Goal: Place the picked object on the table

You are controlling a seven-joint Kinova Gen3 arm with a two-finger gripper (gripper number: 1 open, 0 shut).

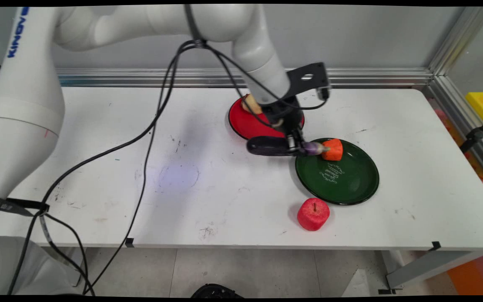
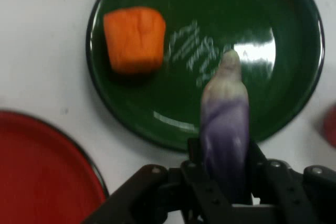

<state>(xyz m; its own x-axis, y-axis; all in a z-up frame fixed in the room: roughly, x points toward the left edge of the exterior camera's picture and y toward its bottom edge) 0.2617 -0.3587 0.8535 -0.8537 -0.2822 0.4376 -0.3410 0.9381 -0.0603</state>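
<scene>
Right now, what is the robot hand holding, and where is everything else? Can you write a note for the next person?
Gripper: shut on the purple eggplant, held above the green plate.
Green plate: an orange block sits near its rim.
Red plate: behind the arm, with a tan item on it, partly hidden.
Red apple: on the table, in front of the green plate, not touching it.
The eggplant is not set down yet.
</scene>
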